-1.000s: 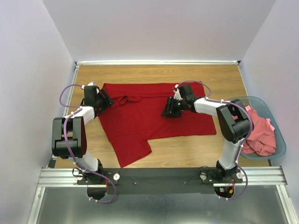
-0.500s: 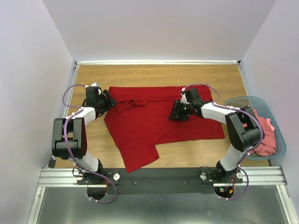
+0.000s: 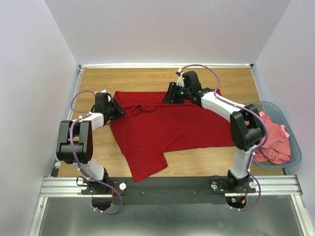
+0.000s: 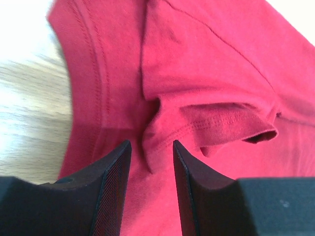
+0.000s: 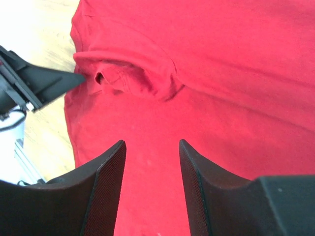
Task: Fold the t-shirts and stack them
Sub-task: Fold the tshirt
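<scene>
Rumpled sleeve [image 4: 211,128] of dark red t-shirt [image 3: 172,130] lies straight ahead of left gripper [image 4: 151,147], fingers narrow-set (grip unclear; right gripper [image 5: 151,145] half open, empty).

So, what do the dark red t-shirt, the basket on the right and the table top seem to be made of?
The dark red t-shirt looks like a soft, matte knit, probably cotton: it has stitched hems and limp folds. The basket seems to be grey-blue plastic with a smooth, moulded rim. The table shows light wood grain; whether it is real wood or laminate, I cannot tell.
</scene>
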Action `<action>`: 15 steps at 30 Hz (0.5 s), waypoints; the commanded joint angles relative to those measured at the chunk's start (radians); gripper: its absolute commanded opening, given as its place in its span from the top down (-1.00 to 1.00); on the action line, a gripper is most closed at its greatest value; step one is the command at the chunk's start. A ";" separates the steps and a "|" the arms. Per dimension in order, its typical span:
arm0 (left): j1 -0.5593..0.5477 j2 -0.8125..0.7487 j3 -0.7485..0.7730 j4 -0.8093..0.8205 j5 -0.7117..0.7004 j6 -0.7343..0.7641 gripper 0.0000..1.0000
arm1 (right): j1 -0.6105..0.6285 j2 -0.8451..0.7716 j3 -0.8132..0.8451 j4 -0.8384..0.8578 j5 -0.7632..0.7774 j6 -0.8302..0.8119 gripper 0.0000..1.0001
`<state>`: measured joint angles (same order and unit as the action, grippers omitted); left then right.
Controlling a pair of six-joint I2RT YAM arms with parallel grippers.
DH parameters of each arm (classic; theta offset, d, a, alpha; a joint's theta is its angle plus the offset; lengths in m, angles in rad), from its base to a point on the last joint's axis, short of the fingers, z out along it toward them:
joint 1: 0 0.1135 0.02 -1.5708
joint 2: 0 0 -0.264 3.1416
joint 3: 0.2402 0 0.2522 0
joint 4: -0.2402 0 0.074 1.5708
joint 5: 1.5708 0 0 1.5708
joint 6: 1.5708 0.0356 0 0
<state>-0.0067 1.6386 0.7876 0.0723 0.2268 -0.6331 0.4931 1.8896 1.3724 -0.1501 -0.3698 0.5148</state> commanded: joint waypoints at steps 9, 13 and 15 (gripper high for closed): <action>-0.041 0.041 0.012 -0.026 -0.027 -0.008 0.20 | 0.064 0.213 0.126 0.076 -0.034 0.076 -0.06; -0.041 0.036 0.009 -0.035 -0.030 -0.010 0.36 | 0.079 0.259 0.152 0.087 -0.035 0.088 -0.01; -0.041 0.026 0.010 -0.042 -0.027 -0.007 0.51 | 0.088 0.278 0.166 0.099 -0.043 0.103 0.01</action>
<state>-0.0460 1.6615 0.7876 0.0597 0.2188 -0.6407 0.5591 2.1204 1.4910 -0.0994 -0.3904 0.5869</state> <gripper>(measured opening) 0.316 0.501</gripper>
